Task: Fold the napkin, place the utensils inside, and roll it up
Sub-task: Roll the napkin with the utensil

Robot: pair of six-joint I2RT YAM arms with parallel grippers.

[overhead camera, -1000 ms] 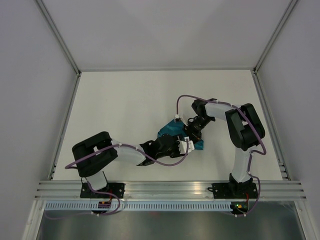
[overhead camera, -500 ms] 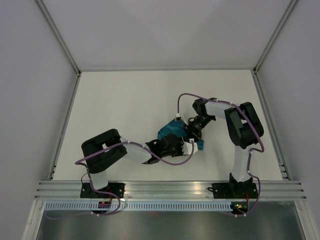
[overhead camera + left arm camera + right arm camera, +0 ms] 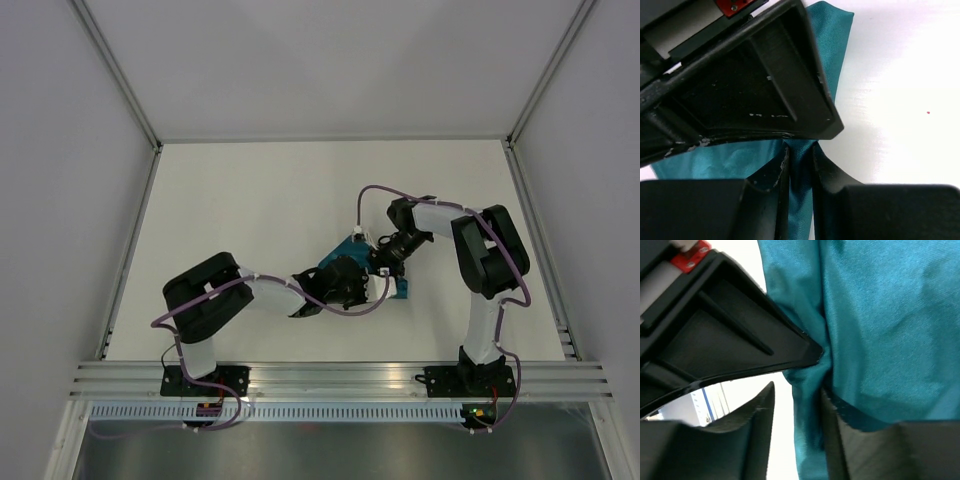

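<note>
The teal napkin lies bunched at mid-table between my two grippers, with one corner sticking out to the right. My left gripper is shut on a narrow fold of the napkin, and the cloth is pinched between its fingertips. My right gripper is right beside it on the napkin. Its jaws stand a little apart; a fold of cloth rests against the right finger, and a gap shows at the left finger. No utensils are in view.
The white table is walled at the left, right and back. An aluminium rail runs along the near edge by the arm bases. The two grippers nearly touch; each fills the upper left of the other's wrist view.
My left gripper has lowered and closed on the napkin. The right gripper has shifted only slightly.
</note>
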